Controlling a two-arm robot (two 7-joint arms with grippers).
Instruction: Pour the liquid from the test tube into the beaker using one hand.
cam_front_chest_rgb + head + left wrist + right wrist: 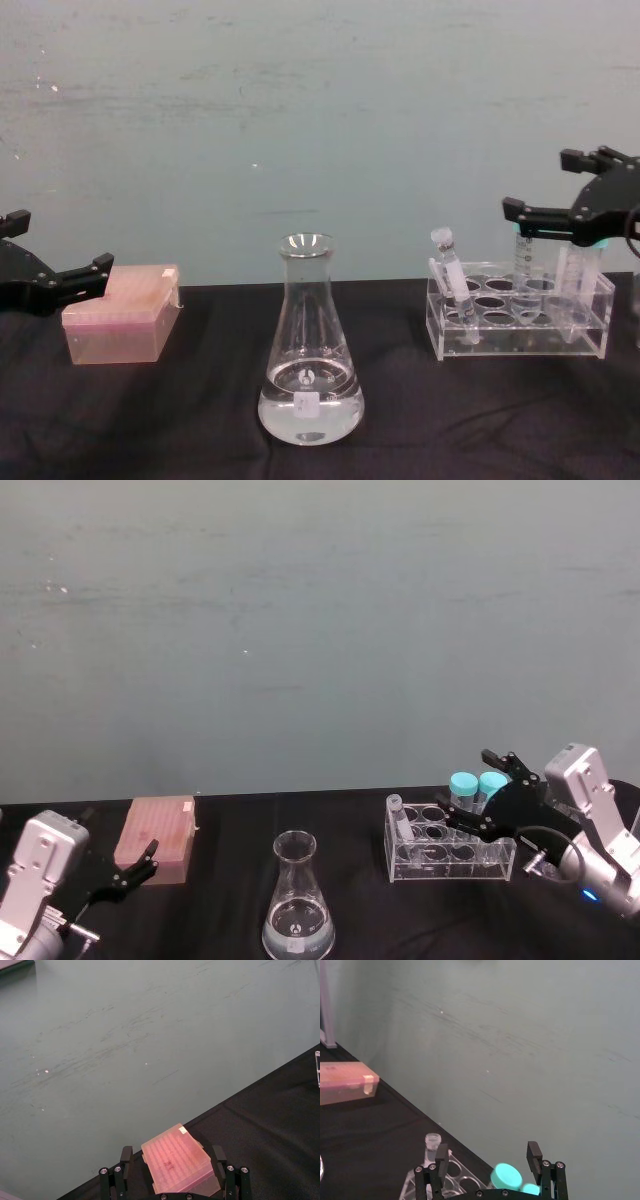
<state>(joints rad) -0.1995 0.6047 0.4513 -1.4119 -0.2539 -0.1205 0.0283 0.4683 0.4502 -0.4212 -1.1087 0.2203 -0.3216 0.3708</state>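
Approach is the step in hand — my right gripper [540, 182], jaws spread and empty, hovers over the capped tubes [463, 782] at one end of the rack [520, 335] while the test tube [447, 265] leans at its opposite end, so next I slide across and close round it — left gripper [62, 238] idles, jaws apart, far from the rack.

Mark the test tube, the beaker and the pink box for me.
test tube [453, 278]: chest view, middle of its slim shaft, at the rack's rim.
beaker [310, 340]: chest view, middle of its sloping glass wall.
pink box [118, 325]: chest view, its front face.
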